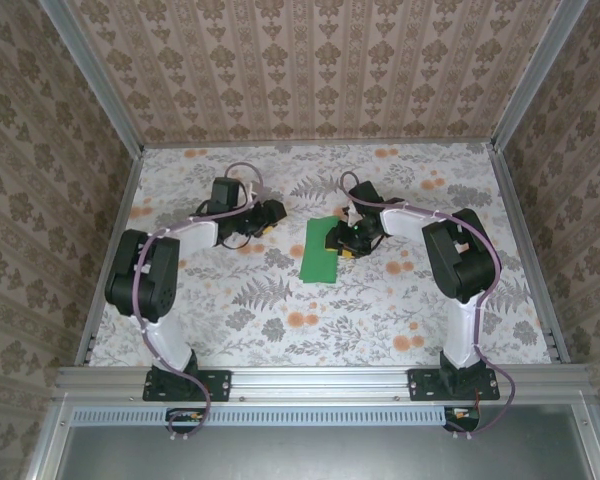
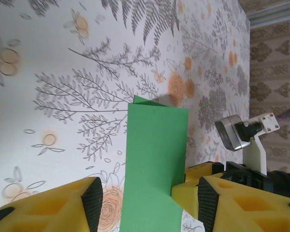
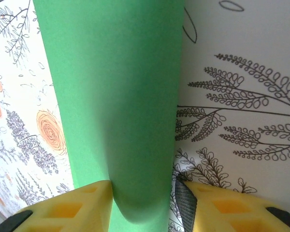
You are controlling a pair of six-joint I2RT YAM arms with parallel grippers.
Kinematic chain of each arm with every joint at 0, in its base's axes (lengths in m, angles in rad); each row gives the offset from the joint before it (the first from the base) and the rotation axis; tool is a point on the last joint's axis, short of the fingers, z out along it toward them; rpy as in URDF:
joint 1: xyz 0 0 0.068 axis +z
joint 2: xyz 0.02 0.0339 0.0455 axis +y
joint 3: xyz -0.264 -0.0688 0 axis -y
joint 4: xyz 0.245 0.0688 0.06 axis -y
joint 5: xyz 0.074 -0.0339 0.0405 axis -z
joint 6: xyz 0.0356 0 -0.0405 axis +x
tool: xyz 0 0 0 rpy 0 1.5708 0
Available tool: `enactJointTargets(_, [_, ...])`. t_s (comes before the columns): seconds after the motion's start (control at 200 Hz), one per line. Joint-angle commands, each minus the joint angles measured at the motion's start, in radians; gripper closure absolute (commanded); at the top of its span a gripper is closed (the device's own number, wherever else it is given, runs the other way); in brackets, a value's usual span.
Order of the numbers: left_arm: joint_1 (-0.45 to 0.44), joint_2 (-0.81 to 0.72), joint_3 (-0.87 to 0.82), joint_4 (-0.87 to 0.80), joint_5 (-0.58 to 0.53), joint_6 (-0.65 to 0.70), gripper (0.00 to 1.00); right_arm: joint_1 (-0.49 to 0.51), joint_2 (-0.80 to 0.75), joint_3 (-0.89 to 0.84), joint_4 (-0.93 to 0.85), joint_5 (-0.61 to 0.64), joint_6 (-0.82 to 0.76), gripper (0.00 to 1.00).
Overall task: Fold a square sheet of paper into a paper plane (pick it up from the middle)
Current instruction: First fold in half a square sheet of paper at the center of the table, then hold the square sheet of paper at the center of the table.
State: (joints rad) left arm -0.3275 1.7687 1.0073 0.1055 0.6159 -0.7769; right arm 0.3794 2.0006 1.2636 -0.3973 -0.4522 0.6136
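Note:
The square sheet of paper (image 1: 320, 252) is bright green and lies on the table as a narrow folded rectangle, between the two grippers. My right gripper (image 1: 348, 238) stands at its right edge. In the right wrist view one yellow finger presses on the paper (image 3: 116, 96) and the other stands just off its edge. The strip between them bows upward, and the right gripper (image 3: 142, 195) is still open by that strip's width. My left gripper (image 1: 273, 213) is a little left of the sheet, apart from it. In its wrist view the left gripper (image 2: 150, 195) is open and empty, with the paper (image 2: 154, 159) ahead.
The floral tablecloth (image 1: 380, 320) covers the work area, enclosed by patterned walls and aluminium posts. A metal rail (image 1: 320, 380) runs along the near edge by the arm bases. The right arm's fingers (image 2: 187, 191) and camera housing (image 2: 232, 133) stand close in front of my left gripper.

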Motion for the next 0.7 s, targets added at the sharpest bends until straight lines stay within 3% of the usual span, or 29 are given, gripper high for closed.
enactJointTargets(0.0, [-0.004,-0.037,-0.026,-0.092,-0.114,0.060,0.39,-0.011,0.085,-0.030,-0.121,0.211,0.035,0.55])
enactJointTargets(0.205, [-0.005,-0.054,-0.015,-0.129,-0.173,0.106,0.28,-0.011,0.087,-0.043,-0.133,0.275,0.075,0.56])
enactJointTargets(0.365, [-0.001,-0.038,0.004,-0.119,-0.096,0.150,0.21,-0.011,0.095,-0.045,-0.134,0.279,0.075,0.57])
enactJointTargets(0.57, [-0.002,-0.026,0.004,-0.091,-0.080,0.153,0.01,-0.011,0.120,-0.022,-0.167,0.272,0.048,0.56])
enactJointTargets(0.695, [-0.012,-0.013,0.023,-0.106,-0.082,0.173,0.00,-0.012,0.134,-0.015,-0.179,0.273,0.034,0.56])
